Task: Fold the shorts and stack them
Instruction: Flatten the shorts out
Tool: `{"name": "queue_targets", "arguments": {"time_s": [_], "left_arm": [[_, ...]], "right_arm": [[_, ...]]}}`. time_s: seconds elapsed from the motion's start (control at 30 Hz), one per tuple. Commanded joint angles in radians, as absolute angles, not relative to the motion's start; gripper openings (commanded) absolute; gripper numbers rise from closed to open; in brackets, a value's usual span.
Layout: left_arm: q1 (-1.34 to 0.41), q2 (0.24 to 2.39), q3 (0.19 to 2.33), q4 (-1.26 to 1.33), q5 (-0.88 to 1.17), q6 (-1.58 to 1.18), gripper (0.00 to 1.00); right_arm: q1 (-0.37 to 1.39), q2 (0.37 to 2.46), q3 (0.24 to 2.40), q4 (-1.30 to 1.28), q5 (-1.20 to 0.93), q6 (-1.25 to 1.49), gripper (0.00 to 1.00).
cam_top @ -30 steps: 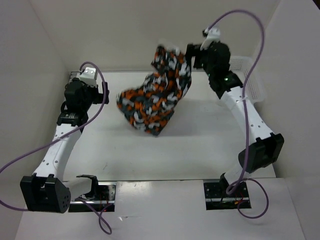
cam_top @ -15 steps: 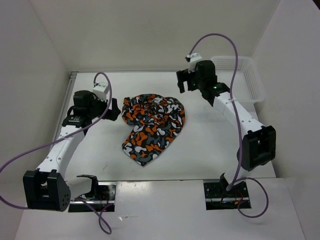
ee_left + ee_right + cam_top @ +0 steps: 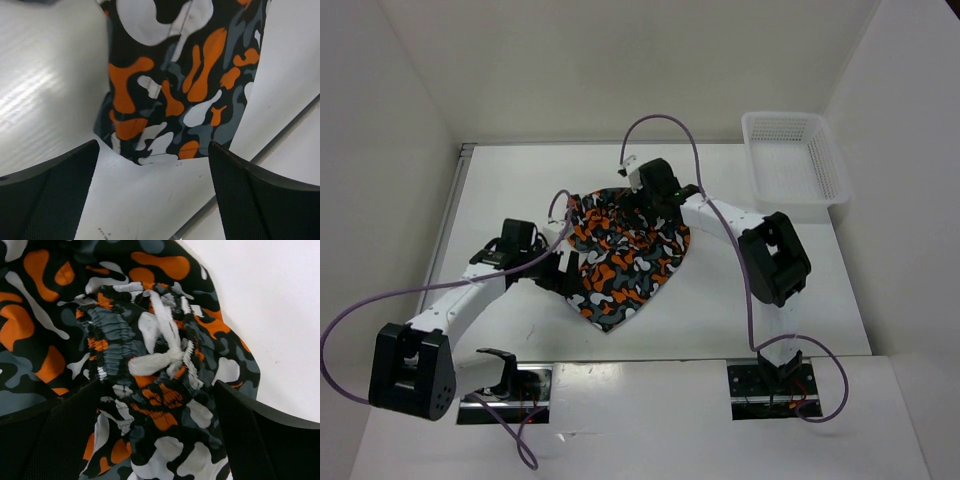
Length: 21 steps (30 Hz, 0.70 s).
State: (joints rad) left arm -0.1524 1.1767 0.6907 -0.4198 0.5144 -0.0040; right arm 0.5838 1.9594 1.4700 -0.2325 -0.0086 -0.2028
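The camouflage shorts [image 3: 625, 255] lie crumpled on the white table, waistband end at the back, one leg pointing to the front. My left gripper [image 3: 563, 275] is open and low at the shorts' left front edge; in the left wrist view its black fingers [image 3: 45, 195] stand apart over bare table, the shorts' leg hem [image 3: 165, 115] just beyond them. My right gripper [image 3: 642, 205] is open over the bunched waistband; in the right wrist view the elastic waistband and white drawstring knot [image 3: 160, 357] lie between its spread fingers [image 3: 260, 440].
A white plastic mesh basket [image 3: 792, 158] stands at the table's back right corner. White walls close in the table at the back and both sides. A dark seam at the table's front edge [image 3: 280, 135] shows in the left wrist view.
The shorts, held up by the right gripper a second ago, were let go and now lie on the table. Both grippers have moved down and in to the shorts.
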Motion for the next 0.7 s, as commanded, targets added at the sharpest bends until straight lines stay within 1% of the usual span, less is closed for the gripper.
{"name": "queue_targets", "arguments": {"time_s": [0.0, 0.03, 0.1, 0.13, 0.23, 0.27, 0.33, 0.37, 0.4, 0.5, 0.67], "left_arm": [[-0.190, 1.203, 0.660, -0.359, 0.535, 0.000, 0.95], [-0.216, 1.219, 0.634, -0.342, 0.516, 0.000, 0.89], [-0.227, 1.238, 0.614, -0.287, 0.506, 0.000, 0.71], [-0.236, 1.252, 0.614, -0.237, 0.506, 0.000, 0.51], [-0.236, 1.261, 0.577, -0.151, 0.488, 0.000, 0.32], [-0.236, 1.261, 0.568, -0.150, 0.488, 0.000, 0.23], [-0.236, 1.261, 0.568, -0.166, 0.517, 0.000, 0.14], [-0.236, 1.261, 0.578, -0.166, 0.558, 0.000, 0.03], [-0.236, 1.261, 0.578, -0.178, 0.575, 0.000, 0.00], [-0.236, 1.252, 0.589, -0.190, 0.594, 0.000, 0.00], [-0.236, 1.217, 0.623, -0.248, 0.594, 0.000, 0.00]], "right_arm": [[0.644, 1.956, 1.529, -0.169, 0.072, -0.288, 0.95], [0.655, 1.973, 1.538, -0.169, 0.072, -0.288, 0.95], [0.655, 1.993, 1.539, -0.169, 0.098, -0.288, 0.92], [0.655, 1.993, 1.539, -0.169, 0.098, -0.288, 0.92], [0.655, 1.982, 1.500, -0.169, 0.109, -0.301, 0.92], [0.655, 1.970, 1.487, -0.169, 0.109, -0.314, 0.92], [0.666, 1.959, 1.486, -0.169, 0.109, -0.327, 0.92], [0.666, 1.959, 1.486, -0.169, 0.109, -0.339, 0.92], [0.679, 1.959, 1.497, -0.158, 0.118, -0.357, 0.92], [0.709, 1.959, 1.523, -0.132, 0.155, -0.414, 0.92], [0.723, 2.034, 1.610, -0.110, 0.178, -0.439, 0.92]]}}
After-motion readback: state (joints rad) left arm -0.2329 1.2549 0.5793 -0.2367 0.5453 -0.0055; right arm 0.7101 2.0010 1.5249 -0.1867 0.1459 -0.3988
